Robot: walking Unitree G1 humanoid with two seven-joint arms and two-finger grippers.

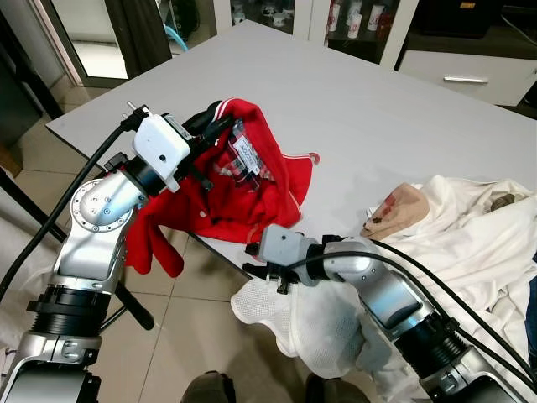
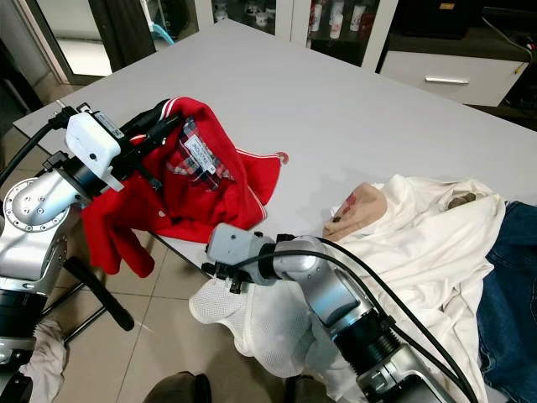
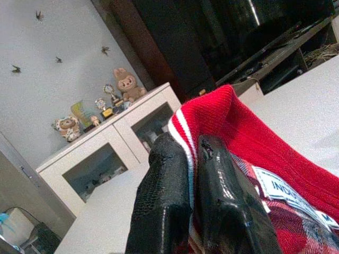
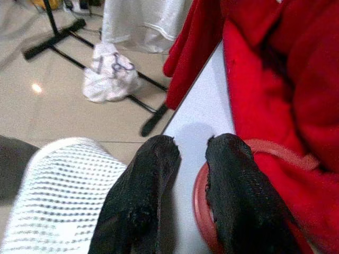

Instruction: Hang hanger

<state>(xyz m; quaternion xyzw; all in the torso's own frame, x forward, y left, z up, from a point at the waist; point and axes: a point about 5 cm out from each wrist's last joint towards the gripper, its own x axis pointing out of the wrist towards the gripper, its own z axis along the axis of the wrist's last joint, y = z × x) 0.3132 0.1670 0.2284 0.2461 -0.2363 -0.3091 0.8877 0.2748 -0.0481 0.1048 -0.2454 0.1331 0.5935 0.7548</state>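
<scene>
Black fingertips (image 4: 159, 159) of the right gripper (image 4: 193, 151), slightly parted, straddle a red hanger (image 4: 204, 211) rim at the table edge; one finger lies inside the curve, the other outside, so whether they actually pinch it cannot be told. Beside that gripper, away from the robot: red sweater (image 1: 252, 180), bunched on the table (image 1: 361, 109) corner, one sleeve hanging off the edge. Left gripper (image 3: 193, 153), raised above the sweater, fingers pressed together on the striped collar, lifting it; label and plaid lining exposed just under the fingers. Under the right gripper, draped off the edge: white mesh garment (image 1: 285, 323). Further to its outer side: white clothes heap (image 1: 470, 227) with a beige piece on top, blue denim (image 2: 512, 294) beyond. Risks, judged: hanger sits at the very edge and could slip to the floor if the grip is shallow; the collar pinch is narrow and knit may slide out under the sweater's weight; the hanging sleeve or mesh could snag the right arm's cables. Surface: smooth pale grey tabletop. Room: beige tiled floor, black rack base (image 4: 58, 37) with a crumpled cloth, white glass-fronted cabinets (image 3: 106, 159) holding figurines.
</scene>
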